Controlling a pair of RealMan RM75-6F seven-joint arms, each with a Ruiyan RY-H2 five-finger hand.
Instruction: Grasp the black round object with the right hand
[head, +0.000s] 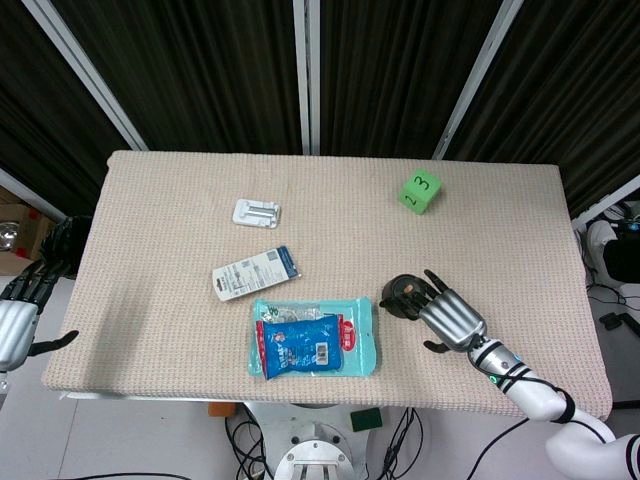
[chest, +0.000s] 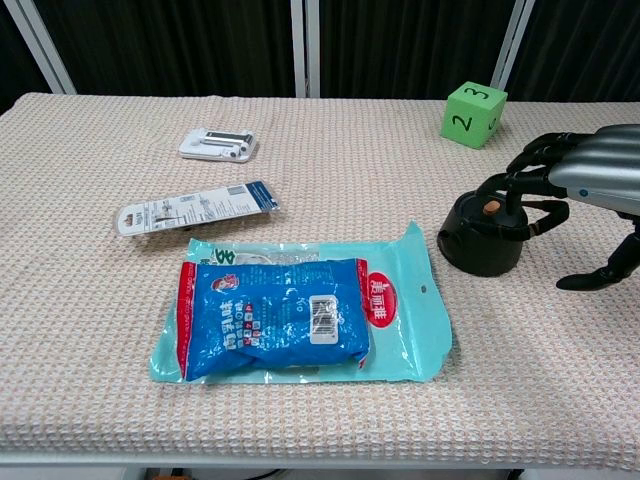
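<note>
The black round object (head: 403, 297) (chest: 483, 237) sits on the table right of the blue snack bag, with a small orange spot on top. My right hand (head: 453, 317) (chest: 590, 190) reaches in from the right with its fingers spread over the object's top and right side. The fingertips (chest: 520, 185) hover at or just touch its upper edge, and the thumb (chest: 600, 275) hangs apart, low on the right. Nothing is gripped. My left hand (head: 22, 308) hangs beyond the table's left edge, fingers apart and empty.
A blue snack bag on a teal pouch (head: 314, 340) (chest: 300, 315) lies at front centre. A flat blue-and-white packet (head: 256, 273) (chest: 192, 210), a white holder (head: 256, 213) (chest: 218, 144) and a green cube marked 3 (head: 420, 190) (chest: 473, 113) lie farther back.
</note>
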